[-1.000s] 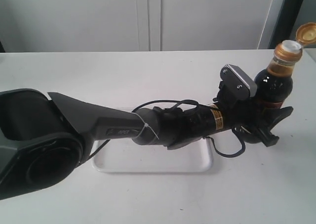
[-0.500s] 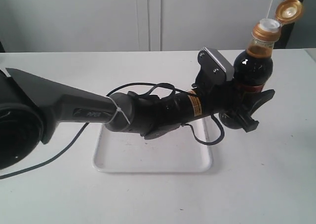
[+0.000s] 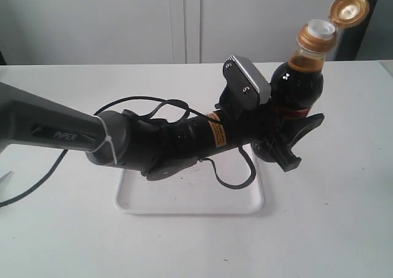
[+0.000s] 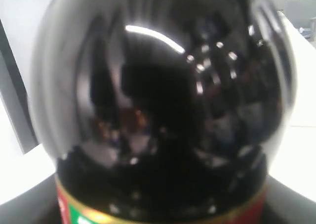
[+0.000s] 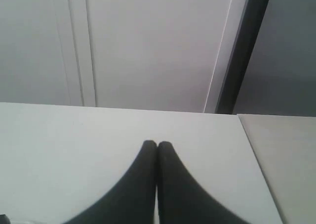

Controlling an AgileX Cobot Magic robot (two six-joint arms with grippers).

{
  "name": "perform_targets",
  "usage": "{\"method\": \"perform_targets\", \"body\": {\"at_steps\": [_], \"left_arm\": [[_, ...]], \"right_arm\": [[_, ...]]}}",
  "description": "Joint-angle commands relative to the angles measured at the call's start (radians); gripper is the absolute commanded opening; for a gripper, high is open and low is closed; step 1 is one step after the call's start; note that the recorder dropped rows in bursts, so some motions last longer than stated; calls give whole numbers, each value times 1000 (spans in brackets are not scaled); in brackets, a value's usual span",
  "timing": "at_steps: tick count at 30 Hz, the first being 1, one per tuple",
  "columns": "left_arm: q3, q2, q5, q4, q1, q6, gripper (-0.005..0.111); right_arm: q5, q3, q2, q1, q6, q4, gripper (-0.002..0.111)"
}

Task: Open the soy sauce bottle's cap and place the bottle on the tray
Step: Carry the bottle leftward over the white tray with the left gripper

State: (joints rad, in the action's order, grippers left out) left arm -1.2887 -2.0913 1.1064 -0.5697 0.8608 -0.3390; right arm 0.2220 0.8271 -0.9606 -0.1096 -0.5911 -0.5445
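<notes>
Above the right end of the tray [image 3: 184, 207], the left gripper [image 3: 288, 140] holds the soy sauce bottle [image 3: 296, 84] clear of the white table [image 3: 331, 229], jaws clamped around the lower body at the label band. The bottle leans slightly toward the right of the exterior view. The cap [image 3: 349, 10] is already flipped back on its hinge, standing up beside the bare white spout [image 3: 320, 27], so the opening half of the job looks done. What remains, as I judge it, is to bring the bottle over the tray's bare floor, set it down upright and release; nothing rests on the tray yet. In the left wrist view the dark glass of the bottle fills almost the whole picture, with a red, gold and green edge of label [image 4: 89, 211] at the base, too cropped to read. On the arm [image 3: 61, 134] the word "PIPER" is legible, and a small yellow sticker [image 3: 218, 132] near the wrist carries print too fine to make out. The right gripper [image 5: 157, 150] is pinched closed and empty, over bare table.
</notes>
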Motion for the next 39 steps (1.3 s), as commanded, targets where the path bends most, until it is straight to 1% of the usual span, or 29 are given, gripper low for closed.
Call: {"method": "perform_targets", "body": {"at_steps": [1,4,8,15,18,20,23,30,39], "left_arm": [[75,79,115,51,-12,15,0],[149,99,115,82,-37,3,0],[206,125,115,83,-61,25,0],[354,234,115,89,-85,71,0],[390,252,115,94,-85,86,0],[424,265,115,112,-85,87,0],[484,296,115,189,-89,101,0],[513,329,115,257,-120,72,0],[513,306,115,409,-120,70,0]], "right_arm": [[-5,-3,-1,29,-7,-4,0],[-6,-3,-1,39,-7,-2,0],[-6,-3,-1,39,-7,-2,0],[-9,-3,-1,39,-7,-2,0],[-9,-3,-1,39,-7,-2,0],[-7,-3,-1,39,-7,-2,0],[-7,-3,-1,39,-7,-6,0],[-4,-3,-1,39,-7,-5,0],[-7,-3,-1,39,-7,-5,0]]}}
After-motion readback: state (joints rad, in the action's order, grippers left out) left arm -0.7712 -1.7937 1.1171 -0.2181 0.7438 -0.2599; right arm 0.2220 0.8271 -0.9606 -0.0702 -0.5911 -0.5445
